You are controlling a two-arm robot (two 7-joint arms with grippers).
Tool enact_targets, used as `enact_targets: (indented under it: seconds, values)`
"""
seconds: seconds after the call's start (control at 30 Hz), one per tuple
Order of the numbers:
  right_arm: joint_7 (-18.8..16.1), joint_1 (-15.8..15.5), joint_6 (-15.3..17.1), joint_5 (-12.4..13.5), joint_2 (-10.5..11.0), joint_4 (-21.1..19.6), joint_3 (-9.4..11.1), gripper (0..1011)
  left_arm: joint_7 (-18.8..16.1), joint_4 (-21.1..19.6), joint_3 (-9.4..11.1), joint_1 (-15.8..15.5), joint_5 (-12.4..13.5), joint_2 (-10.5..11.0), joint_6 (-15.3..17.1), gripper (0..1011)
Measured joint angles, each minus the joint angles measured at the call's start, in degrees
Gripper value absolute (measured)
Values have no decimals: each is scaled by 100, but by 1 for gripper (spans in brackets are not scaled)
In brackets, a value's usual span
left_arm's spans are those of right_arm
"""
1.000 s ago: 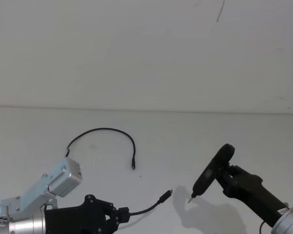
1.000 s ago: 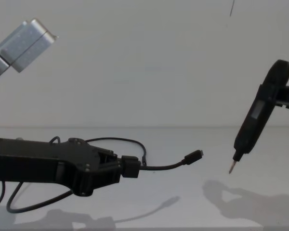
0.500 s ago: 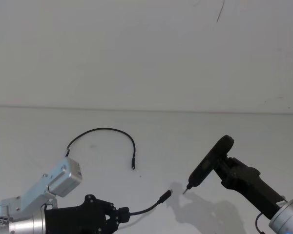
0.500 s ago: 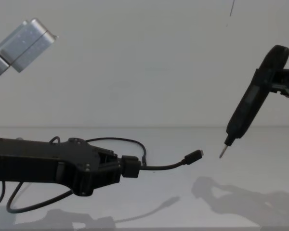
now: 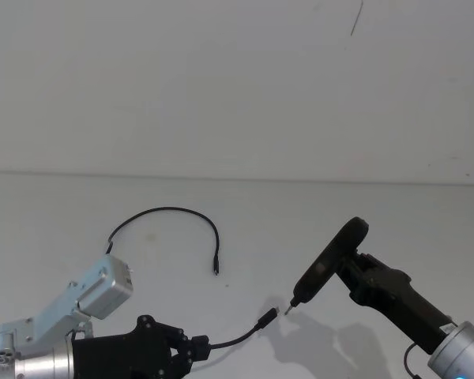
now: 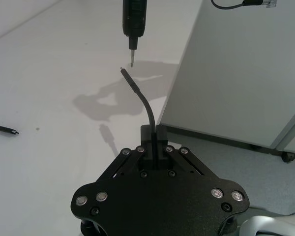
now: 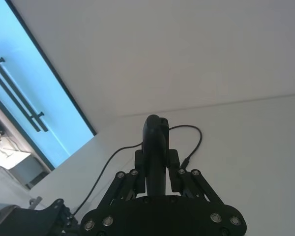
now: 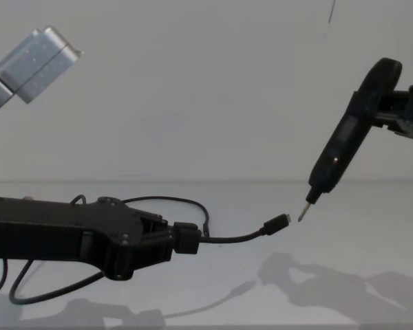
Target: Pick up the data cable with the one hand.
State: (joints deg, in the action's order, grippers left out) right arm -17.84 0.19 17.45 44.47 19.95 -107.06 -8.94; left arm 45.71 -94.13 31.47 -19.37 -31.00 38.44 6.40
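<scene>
We see our left gripper (image 8: pixel 171 240) clamped on the data cable (image 8: pixel 237 238); its plug nearly touches the right gripper's (image 7: pixel 157 169) gripped pen tool (image 8: pixel 334 159).

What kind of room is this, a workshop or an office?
Probably a robot test room: a bare white table, a plain white wall, and a data cable held by the left gripper, with glass doors nearby.

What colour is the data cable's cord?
Black, seen best in the head view: the data cable curves across the white table.
</scene>
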Motion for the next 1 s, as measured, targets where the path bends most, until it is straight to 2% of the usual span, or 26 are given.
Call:
enact_targets:
  seconds: [0.43,1.0]
  values:
    - [-51,17,-19,29,68,-15,-142,269,0,0,0,0,0,0,0,51]
    - [16,92,-311,-127,140,133,-199,269,0,0,0,0,0,0,0,51]
